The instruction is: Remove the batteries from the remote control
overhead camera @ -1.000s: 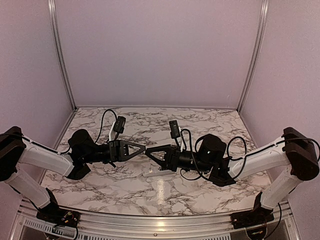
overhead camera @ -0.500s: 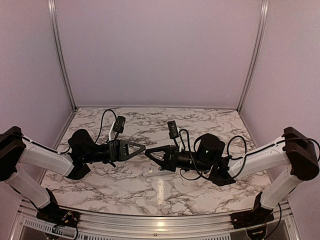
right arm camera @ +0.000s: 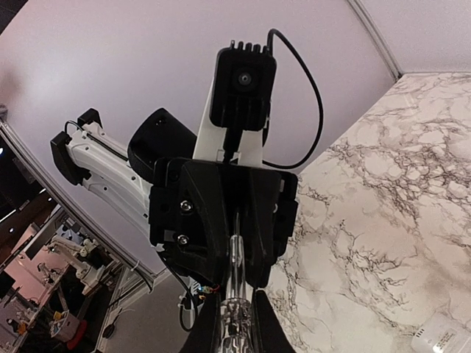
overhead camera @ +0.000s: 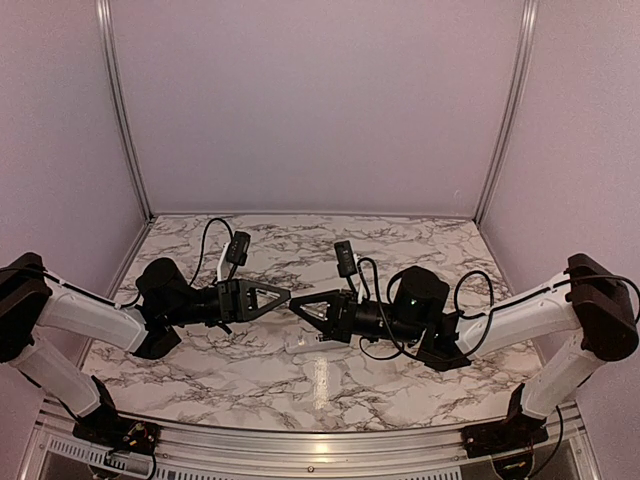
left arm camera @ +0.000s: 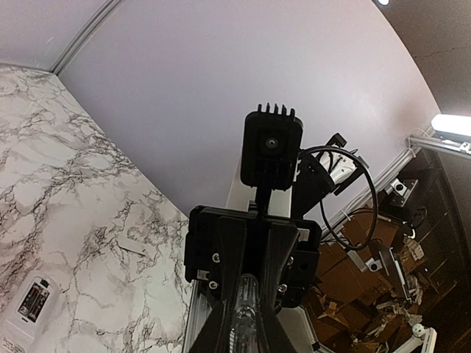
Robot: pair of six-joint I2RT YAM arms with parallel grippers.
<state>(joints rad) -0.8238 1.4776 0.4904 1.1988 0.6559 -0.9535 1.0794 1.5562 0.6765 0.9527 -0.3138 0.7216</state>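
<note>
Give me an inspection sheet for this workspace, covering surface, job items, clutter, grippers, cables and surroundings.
Surface: marbled table, glare patch near front.
Job's things: remote control lies flat, dark recess up; batteries not discernible.
Clutter: small flat white piece, apart from the remote.
Grippers: left gripper opening, right gripper nearly shut, tip to tip, thin stick between them.
Cables: black cables loop at both wrists.
Surroundings: plain lilac walls, metal frame; cardboard boxes and other robot arms beyond.

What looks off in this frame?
The left fingers and right fingers meet tip to tip in mid-air, the right apparently shut on one thin grey stick, the left opening. The remote control lies untouched on the table beneath them.
</note>
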